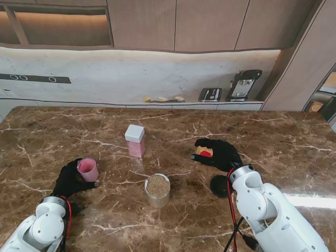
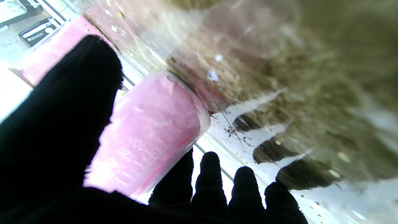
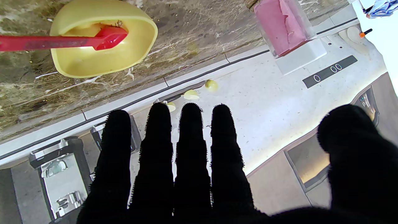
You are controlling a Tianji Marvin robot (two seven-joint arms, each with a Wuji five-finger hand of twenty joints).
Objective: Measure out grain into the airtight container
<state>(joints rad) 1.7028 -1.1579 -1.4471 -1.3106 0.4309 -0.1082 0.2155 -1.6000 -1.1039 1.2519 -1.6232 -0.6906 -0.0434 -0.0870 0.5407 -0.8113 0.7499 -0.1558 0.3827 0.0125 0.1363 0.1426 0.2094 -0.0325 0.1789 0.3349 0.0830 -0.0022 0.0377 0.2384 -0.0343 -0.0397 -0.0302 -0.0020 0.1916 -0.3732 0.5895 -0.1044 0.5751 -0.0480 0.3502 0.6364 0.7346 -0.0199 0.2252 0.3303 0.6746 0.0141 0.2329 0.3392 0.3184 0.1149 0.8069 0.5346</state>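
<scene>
Nearest, left hand [image 1: 71, 180] clamps the pink measuring cup [image 1: 87, 169], tilted, mouth facing up and right. Grain jar [image 1: 157, 189] stands upright, centre. Right hand [image 1: 218, 152], fingers straight, together, holding nothing, hovers over the yellow scoop [image 3: 102, 39]. Farthest, lidded container [image 1: 135, 140] stands upright.

1. Stand view is sharp and evenly lit; a window glare streak lies on the tabletop [image 1: 310, 200].
2. Left wrist view is blurred, overexposed.
3. Right wrist view is crisp, its corner blown white.
</scene>
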